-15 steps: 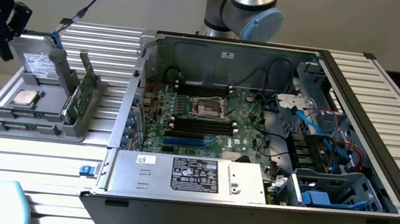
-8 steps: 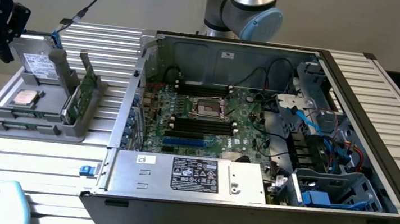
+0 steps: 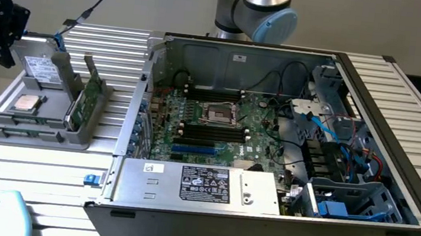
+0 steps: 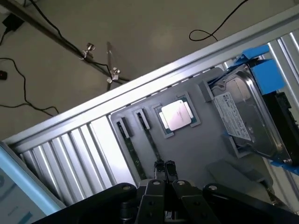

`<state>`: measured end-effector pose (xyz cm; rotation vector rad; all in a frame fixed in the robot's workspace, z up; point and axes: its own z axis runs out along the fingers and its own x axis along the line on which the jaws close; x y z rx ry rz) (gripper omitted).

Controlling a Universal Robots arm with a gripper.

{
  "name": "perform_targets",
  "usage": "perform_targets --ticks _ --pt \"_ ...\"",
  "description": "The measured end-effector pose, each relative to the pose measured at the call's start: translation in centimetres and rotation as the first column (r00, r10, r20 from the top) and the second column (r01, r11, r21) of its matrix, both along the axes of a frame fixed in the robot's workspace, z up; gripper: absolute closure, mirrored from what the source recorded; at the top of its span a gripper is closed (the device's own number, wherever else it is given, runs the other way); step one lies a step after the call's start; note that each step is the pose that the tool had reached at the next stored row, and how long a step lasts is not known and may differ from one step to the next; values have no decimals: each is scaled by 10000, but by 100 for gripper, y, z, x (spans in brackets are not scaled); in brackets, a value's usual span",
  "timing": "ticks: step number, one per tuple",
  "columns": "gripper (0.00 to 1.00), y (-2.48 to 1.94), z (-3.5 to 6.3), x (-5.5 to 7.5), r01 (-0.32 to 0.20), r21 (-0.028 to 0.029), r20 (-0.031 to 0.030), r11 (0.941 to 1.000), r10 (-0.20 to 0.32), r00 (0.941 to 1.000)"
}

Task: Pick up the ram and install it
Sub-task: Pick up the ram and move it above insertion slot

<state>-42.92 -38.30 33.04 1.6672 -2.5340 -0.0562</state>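
Above the gray tray [image 4: 196, 154], the tool [image 4: 164, 169] hovers pressed together and empty, apparently mid-approach; grasping the ram [image 4: 150, 142] would need it spread and aligned.

I see the gripper [image 3: 1, 53] hanging over the far end of the grey tray [image 3: 73, 137], at the exterior view's left. The tray carries a processor chip [image 3: 26, 103] and an upright green card [image 3: 85, 102]. The open computer case [image 3: 221, 233] sits just beside it.

Silver ribbed worktop [image 3: 45, 170], plain grey tray [image 4: 196, 149]. Ram [image 4: 133, 154] showing dark green, processor [image 4: 176, 114] gleaming silver, bright blue bracket [image 4: 261, 70] on the drive. Black hand [image 4: 163, 165]. Green motherboard [image 3: 218, 125] centre frame.
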Motion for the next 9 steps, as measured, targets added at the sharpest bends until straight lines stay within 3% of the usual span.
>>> perform_targets --ticks 5,9 --pt "89 0 -13 0 -903 1 -4 9959 903 9959" --pt "89 0 -20 0 -1622 1 -11 9868 1622 9868"
